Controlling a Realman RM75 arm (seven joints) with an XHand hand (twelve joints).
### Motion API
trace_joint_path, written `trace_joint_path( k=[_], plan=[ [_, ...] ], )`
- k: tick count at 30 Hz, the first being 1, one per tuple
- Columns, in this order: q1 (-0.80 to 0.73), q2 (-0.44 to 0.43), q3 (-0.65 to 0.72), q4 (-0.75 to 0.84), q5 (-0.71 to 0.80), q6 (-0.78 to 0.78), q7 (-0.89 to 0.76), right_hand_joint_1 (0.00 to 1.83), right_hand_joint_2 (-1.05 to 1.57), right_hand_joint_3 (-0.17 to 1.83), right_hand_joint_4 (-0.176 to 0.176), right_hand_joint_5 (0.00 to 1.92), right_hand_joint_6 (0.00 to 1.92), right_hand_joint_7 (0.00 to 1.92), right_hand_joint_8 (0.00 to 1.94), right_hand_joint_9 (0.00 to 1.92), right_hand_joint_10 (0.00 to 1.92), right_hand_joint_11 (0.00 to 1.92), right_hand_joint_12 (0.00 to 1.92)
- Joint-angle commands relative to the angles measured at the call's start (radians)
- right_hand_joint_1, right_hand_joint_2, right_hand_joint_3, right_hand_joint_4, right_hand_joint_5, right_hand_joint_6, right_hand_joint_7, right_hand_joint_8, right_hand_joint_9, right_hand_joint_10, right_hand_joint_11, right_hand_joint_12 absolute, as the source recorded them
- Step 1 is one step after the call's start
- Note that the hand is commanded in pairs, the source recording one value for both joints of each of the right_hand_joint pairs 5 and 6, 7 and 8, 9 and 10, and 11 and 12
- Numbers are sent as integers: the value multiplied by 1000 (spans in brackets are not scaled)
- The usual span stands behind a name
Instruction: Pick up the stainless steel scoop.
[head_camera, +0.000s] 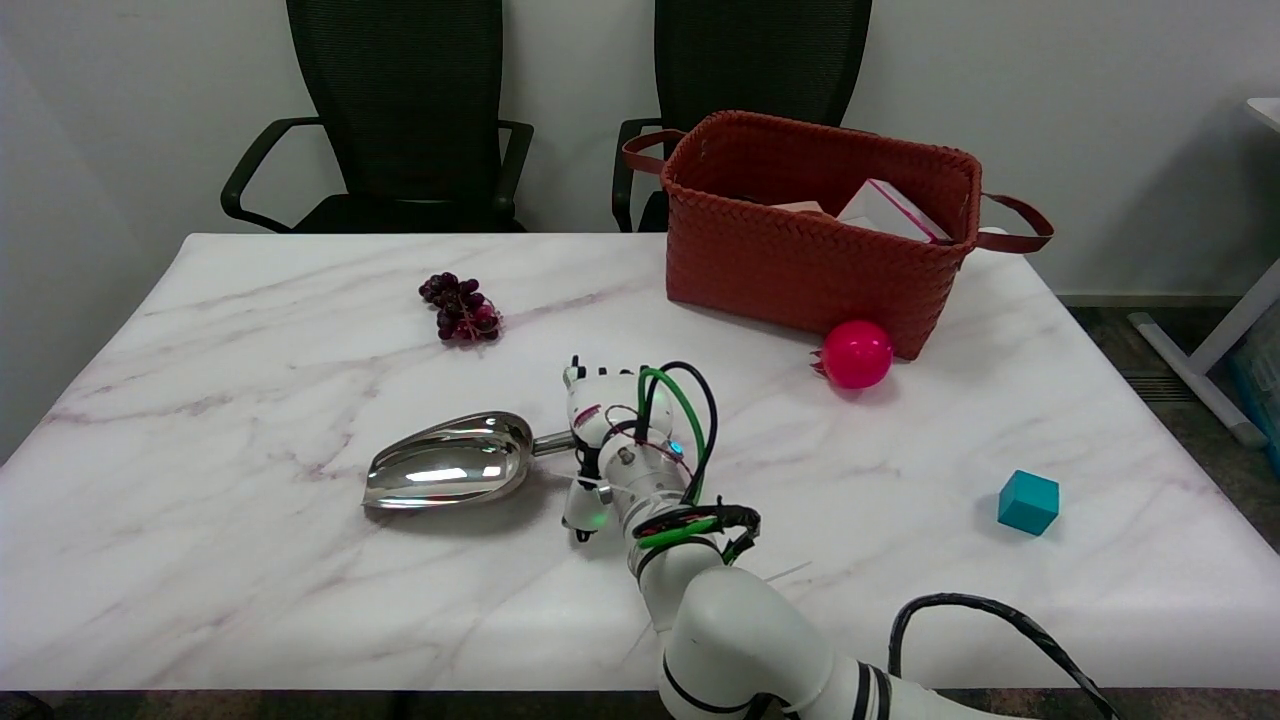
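One shiny scoop (450, 472) lies on the worktop (250, 600) at its middle, and the right hand (592, 440) is open around its handle. Grapes (461, 308) sit at 12 o'clock from the scoop. A pink ball (856, 354), a basket (815, 235) and a blue block (1028, 502) sit off toward 3 o'clock, the ball right by the basket.

Legible text, labels, brands, numbers, signs: none. The box (890, 212) in the basket (800, 260) shows a white face with a pink edge, with no print that can be made out.
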Motion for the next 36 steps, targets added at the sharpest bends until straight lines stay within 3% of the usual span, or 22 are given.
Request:
trace_joint_path(
  k=[1,5,11,16,30,36],
  plan=[
    [-15,20,2,18,5,0,4,1250,42,1608,0,532,532,922,922,1078,1078,579,579],
    [-18,23,2,20,2,-2,4,1179,94,1614,0,849,849,1051,1051,1148,1148,606,606],
    [-20,24,2,18,3,-10,4,1147,229,1516,0,998,998,1280,1280,1385,1385,829,829],
    [0,20,5,0,4,-32,7,1123,319,1341,0,1043,1043,1353,1353,1439,1439,979,979],
    [78,5,7,-98,60,-98,5,1135,321,1195,0,951,951,1348,1348,1423,1423,1130,1130],
    [93,14,12,-95,74,-104,-6,1143,622,781,0,1330,1330,1628,1628,1624,1624,1492,1492]
  ],
)
